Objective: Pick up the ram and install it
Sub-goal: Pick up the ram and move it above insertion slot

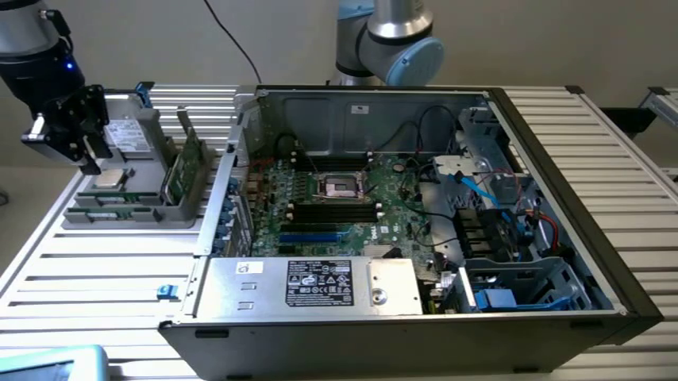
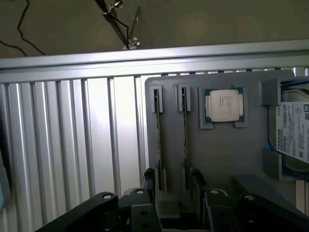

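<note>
Your gripper (image 1: pixel 94 155) hangs with its fingers apart above the grey holder (image 1: pixel 159 216), at the exterior view's left, beside the open computer case (image 1: pixel 424 341). The ram (image 1: pixel 189 171) stands on its edge in a slot of that holder. It is probably light and stiff, but fragile. Take it by the two flat faces near the middle, not by the contacts.

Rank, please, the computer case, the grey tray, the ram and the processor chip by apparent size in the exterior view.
Largest to smallest:
1. computer case
2. grey tray
3. ram
4. processor chip
The ram, though seen obliquely, looks bigger than the chip.
</note>
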Tool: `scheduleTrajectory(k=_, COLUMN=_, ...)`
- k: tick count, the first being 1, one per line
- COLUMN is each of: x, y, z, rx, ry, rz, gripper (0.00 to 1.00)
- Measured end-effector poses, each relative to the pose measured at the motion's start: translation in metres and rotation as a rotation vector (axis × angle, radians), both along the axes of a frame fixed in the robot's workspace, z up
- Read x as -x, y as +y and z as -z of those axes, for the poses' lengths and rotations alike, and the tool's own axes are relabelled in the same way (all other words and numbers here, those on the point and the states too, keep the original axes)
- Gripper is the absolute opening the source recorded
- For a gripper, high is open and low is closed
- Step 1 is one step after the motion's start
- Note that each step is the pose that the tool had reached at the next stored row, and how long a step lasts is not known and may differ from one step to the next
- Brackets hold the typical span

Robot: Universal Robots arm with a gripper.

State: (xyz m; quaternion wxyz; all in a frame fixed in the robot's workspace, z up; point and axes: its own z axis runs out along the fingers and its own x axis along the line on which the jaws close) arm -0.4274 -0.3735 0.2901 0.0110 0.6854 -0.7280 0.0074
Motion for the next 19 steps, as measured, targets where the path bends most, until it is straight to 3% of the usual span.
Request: scheduleTrajectory(k=19, x=-0.001, y=-0.0076, z=0.0274, rx=-0.0002, ry=-0.0001, rz=0.0, gripper=0.43)
